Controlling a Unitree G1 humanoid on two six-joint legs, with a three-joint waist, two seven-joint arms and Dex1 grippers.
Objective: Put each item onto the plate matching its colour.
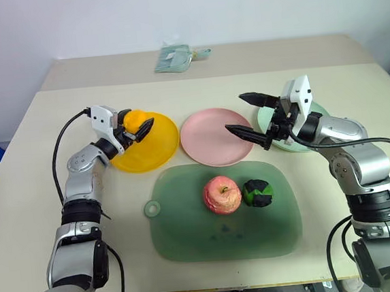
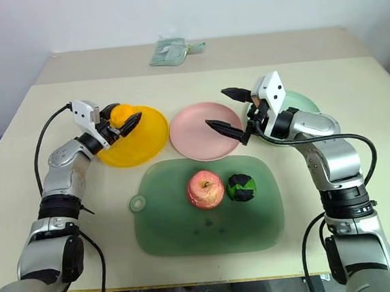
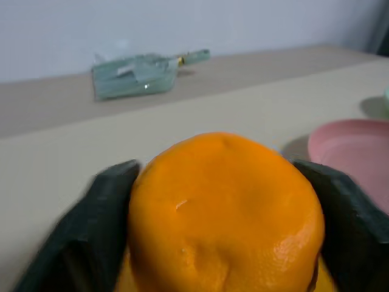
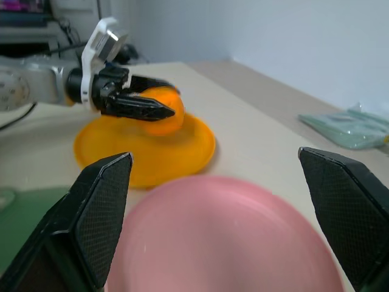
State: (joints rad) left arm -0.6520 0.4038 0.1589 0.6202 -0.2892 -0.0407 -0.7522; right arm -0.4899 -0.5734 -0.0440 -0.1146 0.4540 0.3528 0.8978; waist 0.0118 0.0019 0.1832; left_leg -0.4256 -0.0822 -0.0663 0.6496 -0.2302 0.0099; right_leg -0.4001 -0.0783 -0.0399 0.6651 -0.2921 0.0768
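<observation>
While the orange fruit point(image 1: 135, 120) hung over the yellow plate point(image 1: 156, 151) at left centre, flanked by the spread fingers of the left gripper point(image 1: 139, 130), nothing was yet delivered: apple point(image 1: 222, 194) and green ball point(image 1: 258, 193) lay on the mat point(image 1: 189, 235) at lower centre. The right gripper point(image 1: 251, 116) gaped empty over the pink plate point(image 1: 212, 141).

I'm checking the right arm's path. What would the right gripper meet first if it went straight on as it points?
Probably nothing at first: the open right gripper points over the pink plate toward the left gripper at the orange fruit; height unclear.
</observation>
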